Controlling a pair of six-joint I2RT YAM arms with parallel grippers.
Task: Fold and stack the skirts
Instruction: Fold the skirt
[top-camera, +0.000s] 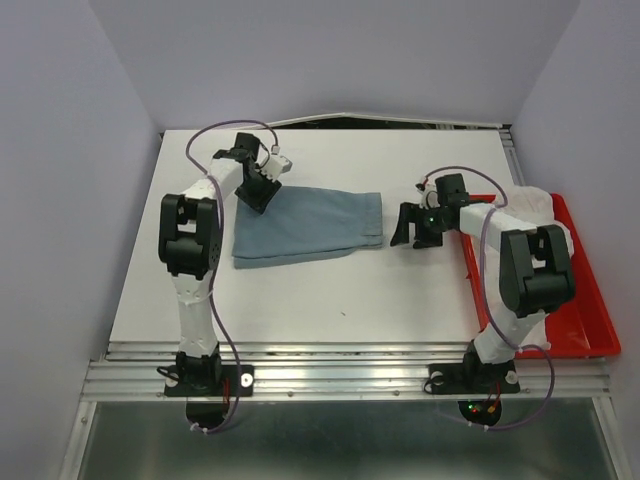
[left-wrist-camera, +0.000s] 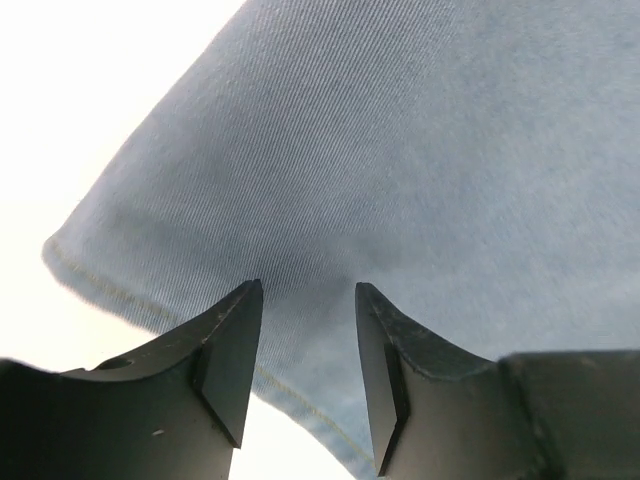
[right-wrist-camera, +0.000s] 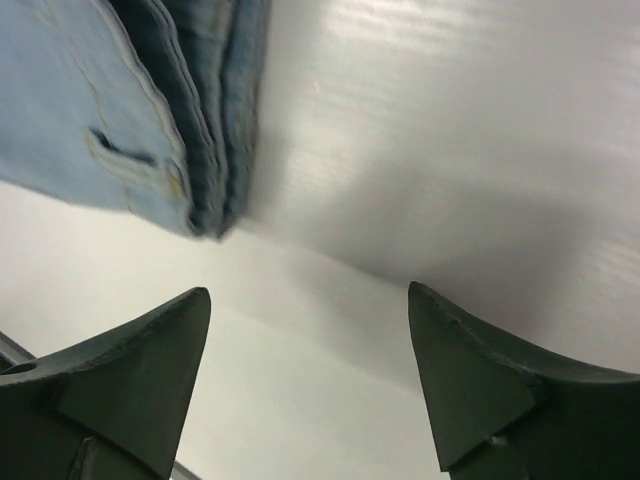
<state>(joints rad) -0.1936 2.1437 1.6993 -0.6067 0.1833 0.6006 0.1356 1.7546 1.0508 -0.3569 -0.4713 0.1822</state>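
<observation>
A robotics lab test cell: plain pale partition walls (top-camera: 330, 50) box in a white tabletop (top-camera: 400, 290), and aluminium rails (top-camera: 340, 372) along its near edge carry the cabled left arm (top-camera: 190, 250) and right arm (top-camera: 530, 270), bolted side by side.

The top external view hangs high above and behind the arm bases. It faces the far edge from far enough off to hold the whole worktop (top-camera: 350, 290), near edge to far corners. The left wrist view rides just behind the left tool (left-wrist-camera: 308, 285), looking at very close range onto the skirt (left-wrist-camera: 420, 150) toward the worktop's left edge. The right wrist view sits low behind the right tool (right-wrist-camera: 308, 290), close over the worktop, and catches the skirt's right end. All three views share that skirt.
</observation>
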